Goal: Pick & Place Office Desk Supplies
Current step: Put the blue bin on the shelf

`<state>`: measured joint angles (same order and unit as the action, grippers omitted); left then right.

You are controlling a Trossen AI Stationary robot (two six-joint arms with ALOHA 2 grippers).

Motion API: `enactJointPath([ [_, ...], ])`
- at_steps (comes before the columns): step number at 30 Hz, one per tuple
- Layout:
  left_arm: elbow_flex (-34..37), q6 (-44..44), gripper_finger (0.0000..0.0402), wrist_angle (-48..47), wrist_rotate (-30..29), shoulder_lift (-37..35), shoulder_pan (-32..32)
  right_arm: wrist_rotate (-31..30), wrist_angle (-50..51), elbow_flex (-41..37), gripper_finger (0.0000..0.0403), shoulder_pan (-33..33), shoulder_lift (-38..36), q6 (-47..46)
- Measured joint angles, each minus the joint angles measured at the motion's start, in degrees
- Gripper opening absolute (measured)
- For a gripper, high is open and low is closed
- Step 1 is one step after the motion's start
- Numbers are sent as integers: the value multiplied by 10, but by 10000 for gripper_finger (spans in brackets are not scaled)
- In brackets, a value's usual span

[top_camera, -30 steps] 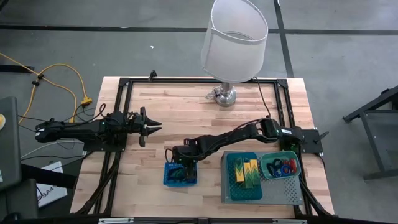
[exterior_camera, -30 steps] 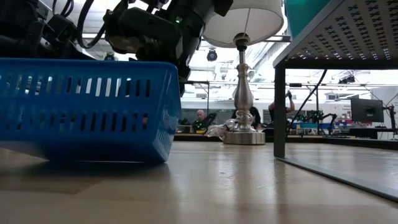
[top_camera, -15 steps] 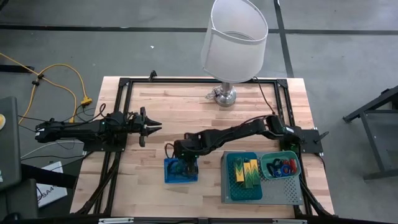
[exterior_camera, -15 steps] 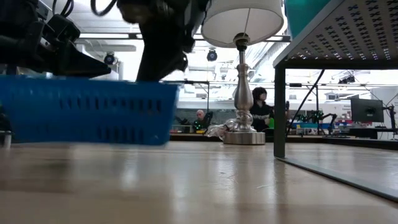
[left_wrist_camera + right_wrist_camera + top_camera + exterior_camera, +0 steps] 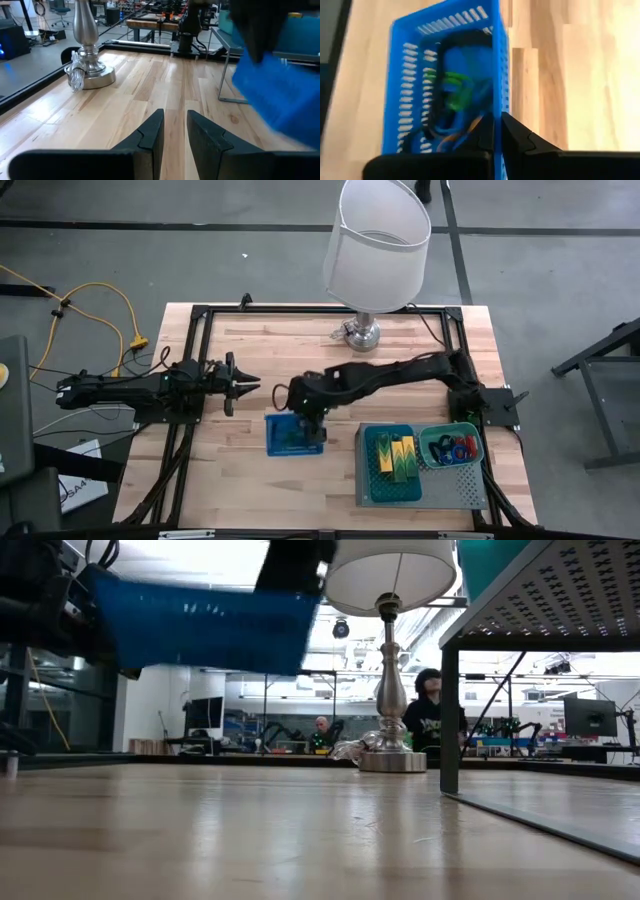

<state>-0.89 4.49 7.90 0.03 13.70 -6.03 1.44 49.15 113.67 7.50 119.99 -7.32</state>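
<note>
A: Where's the right gripper (image 5: 306,418)?

B: Out over the middle of the table (image 5: 250,370), fingers pinched shut on the rim of the blue basket (image 5: 294,434) — the right wrist view shows them clamped on its wall. In the low view the basket hangs clear of the wood, so it is in the air, left of the grey perforated box (image 5: 420,488).

A: Anything inside it?

B: Yes — dark loops and something green (image 5: 452,90), tangled at the bottom. I can't tell each piece apart.

A: And the other supplies?

B: On the grey box: yellow-and-green blocks (image 5: 392,453) in a teal tray, and red and blue rings (image 5: 455,450) in a green tub to its right.

A: The left gripper (image 5: 250,384)?

B: Waiting near the table's left side, fingers a narrow gap apart, holding nothing.

A: So which step is this?

B: I'd judge it the carry — the basket is picked and not yet placed.

A: Next?

B: Probably keep it level so the loops don't spill, steer clear of the lamp (image 5: 376,250) at the far edge, then lower it flat before the fingers part.
</note>
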Motion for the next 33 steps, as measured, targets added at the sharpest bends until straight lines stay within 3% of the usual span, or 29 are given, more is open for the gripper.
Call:
enactJointPath([
  [11,0,0,79,9,-3,18,0,35,43,2,4,-35,-86,-42],
  [19,0,0,79,15,-1,31,0,148,106,1,4,-65,-116,-104],
  [33,0,0,79,16,-1,34,0,170,156,1,4,-53,-166,-105],
])
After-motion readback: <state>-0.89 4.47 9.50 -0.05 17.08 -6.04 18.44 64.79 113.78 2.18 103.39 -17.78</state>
